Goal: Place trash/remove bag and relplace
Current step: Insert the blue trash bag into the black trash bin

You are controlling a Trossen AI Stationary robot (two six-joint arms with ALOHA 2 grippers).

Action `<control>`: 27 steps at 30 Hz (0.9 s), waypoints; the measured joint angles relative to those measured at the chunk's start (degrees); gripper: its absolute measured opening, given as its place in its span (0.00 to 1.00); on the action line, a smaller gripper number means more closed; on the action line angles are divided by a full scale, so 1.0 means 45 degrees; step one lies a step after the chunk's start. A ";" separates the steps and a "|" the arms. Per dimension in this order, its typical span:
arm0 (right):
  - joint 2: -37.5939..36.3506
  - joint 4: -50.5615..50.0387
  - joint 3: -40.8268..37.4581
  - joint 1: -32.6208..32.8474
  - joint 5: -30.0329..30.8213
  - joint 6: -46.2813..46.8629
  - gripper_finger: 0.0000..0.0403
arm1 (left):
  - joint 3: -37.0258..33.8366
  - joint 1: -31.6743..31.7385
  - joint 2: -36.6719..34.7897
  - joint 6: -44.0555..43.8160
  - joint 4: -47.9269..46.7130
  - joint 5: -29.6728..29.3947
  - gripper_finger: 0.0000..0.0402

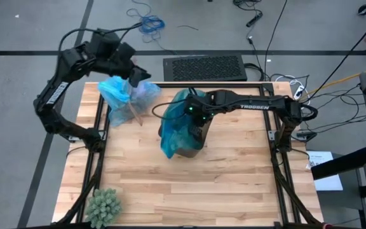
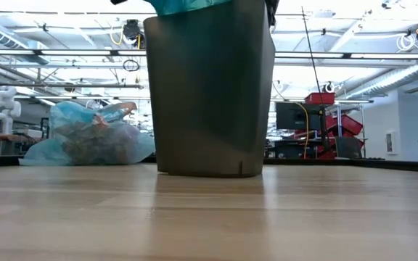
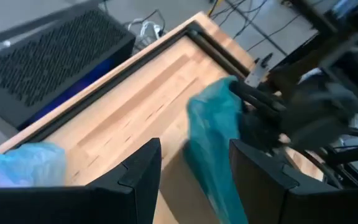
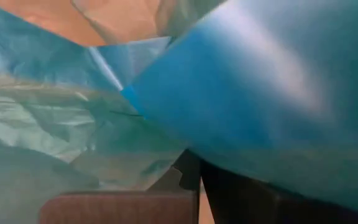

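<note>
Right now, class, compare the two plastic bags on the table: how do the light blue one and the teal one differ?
1. The light blue bag is pale sky blue; the teal bag is darker and greener.
2. The light blue bag lies on the wooden table near the left arm, bulging with crumpled paper; the teal bag is draped over the dark bin.
3. The right gripper is at the teal bag; the open left gripper hovers above the light blue bag.

Both are thin and crinkly.

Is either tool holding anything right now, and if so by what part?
The left tool stands open and empty. The right tool is shut amid the teal bag at the bin's rim; the exact hold is hidden.
</note>
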 joint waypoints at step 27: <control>-0.2572 -0.0140 0.3416 0.0201 -0.1139 -0.3586 0.20 | -0.2647 -0.3251 -0.1455 -0.1310 0.0450 -0.1268 0.45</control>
